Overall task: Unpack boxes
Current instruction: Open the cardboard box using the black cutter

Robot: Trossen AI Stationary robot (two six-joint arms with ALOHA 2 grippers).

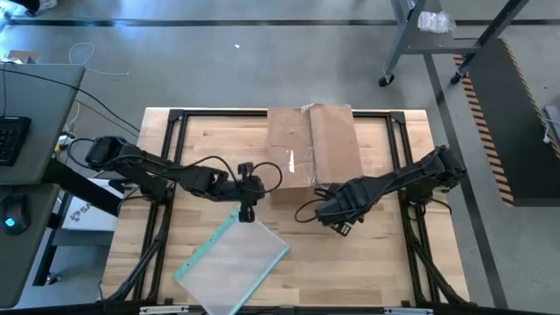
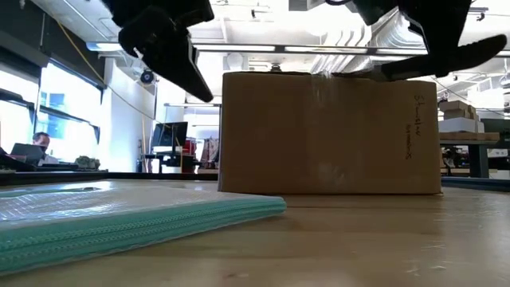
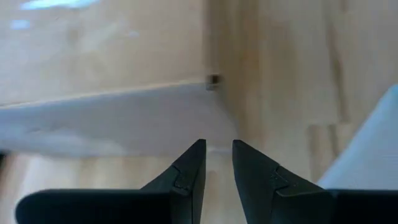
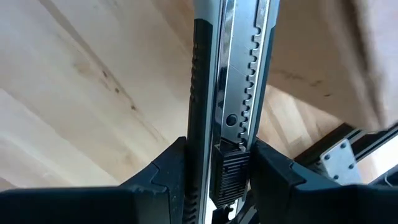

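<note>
The brown cardboard box (image 1: 311,144) (image 2: 331,131) stands on its bottom at the far middle of the table, with clear tape along its top seam. A flat clear pouch with a teal edge (image 1: 232,262) (image 2: 135,211) lies flat near the front edge. My left gripper (image 1: 246,213) (image 3: 217,149) hangs over the pouch's far corner (image 3: 213,79), fingertips a little apart with nothing between them. My right gripper (image 1: 337,214) (image 4: 221,162) is near the box's front side, shut on a utility knife (image 4: 233,74). My right gripper pinches the utility knife's grey and black body (image 4: 224,134) between its two fingers, one on each long side. The fingers point steeply down. The knife is lifted clear of the table and runs on past the fingertips.
Black frame rails (image 1: 175,114) run along the table's edges. A desk with a keyboard (image 1: 13,140) stands off the left side. Cart legs (image 1: 394,52) stand beyond the far edge. A person (image 2: 40,143) sits far back in the room.
</note>
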